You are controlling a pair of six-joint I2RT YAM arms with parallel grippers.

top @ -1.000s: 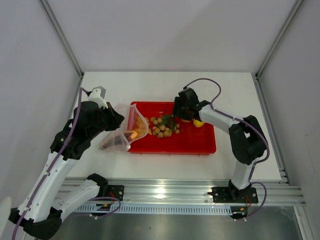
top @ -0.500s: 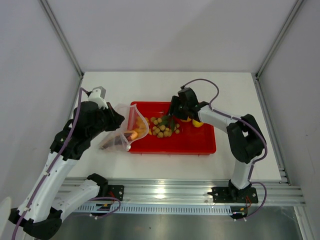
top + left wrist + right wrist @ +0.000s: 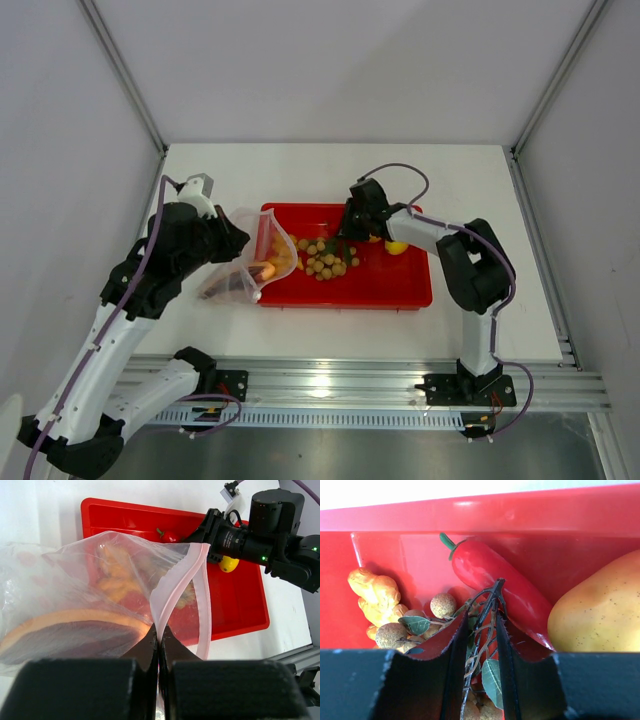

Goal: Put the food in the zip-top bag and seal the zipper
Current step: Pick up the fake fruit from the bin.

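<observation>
Over red tray (image 3: 400,295), right gripper (image 3: 482,622) narrowly pinches bunch stem (image 3: 491,592); left gripper (image 3: 159,632) clamps zipper (image 3: 175,575).

This is looking like a robotics lab cell: plain white panels (image 3: 350,70) are enclosing a white table (image 3: 300,165), aluminium struts (image 3: 123,75) are running up the corners, and the left arm (image 3: 110,330) and right arm (image 3: 480,270) are sitting bolted to a metal rail (image 3: 340,385)
</observation>
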